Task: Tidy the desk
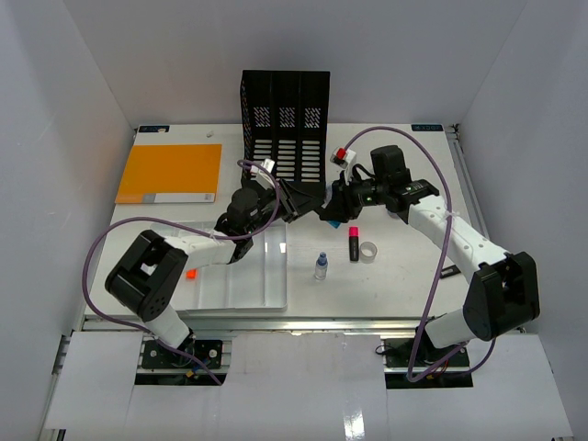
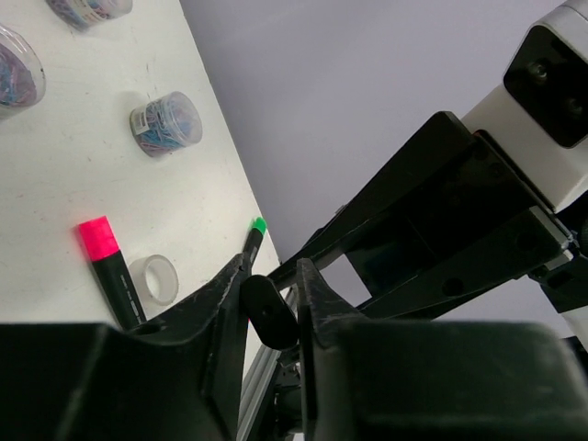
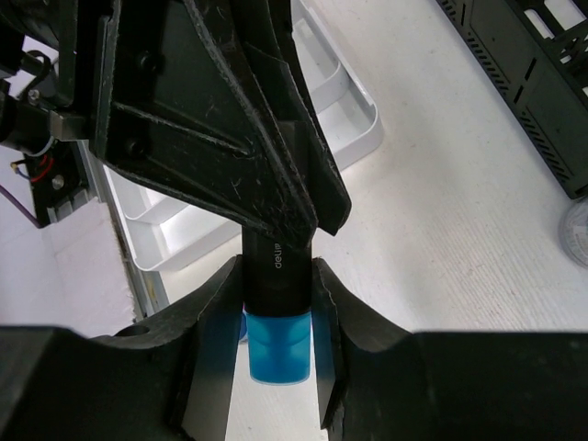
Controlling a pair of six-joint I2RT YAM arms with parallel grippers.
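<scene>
Where your two arms meet above the middle of the desk (image 1: 404,289), your right end effector (image 3: 278,303) is clenched on a blue-capped marker (image 3: 277,354), its fingers pressing the black barrel just above the cap. Your left end effector (image 2: 268,287) grips the same marker at its other end, with both fingers against the rounded black tip.

In the overhead view, taken from that meeting point:
- A pink-capped marker (image 1: 353,244) lies on the desk at 5 o'clock, with a clear tape roll (image 1: 369,252) just beside it.
- A small clear bottle with a blue cap (image 1: 321,266) stands at 6 o'clock.
- The white compartmented tray (image 1: 248,287) sits at 7 o'clock.
- The black file rack (image 1: 287,115) stands at 12 o'clock, by the far edge.
- An orange notebook (image 1: 170,173) lies at 10 o'clock, well apart from the rest.

The desk itself spreads under both arms and carries everything listed here.
</scene>
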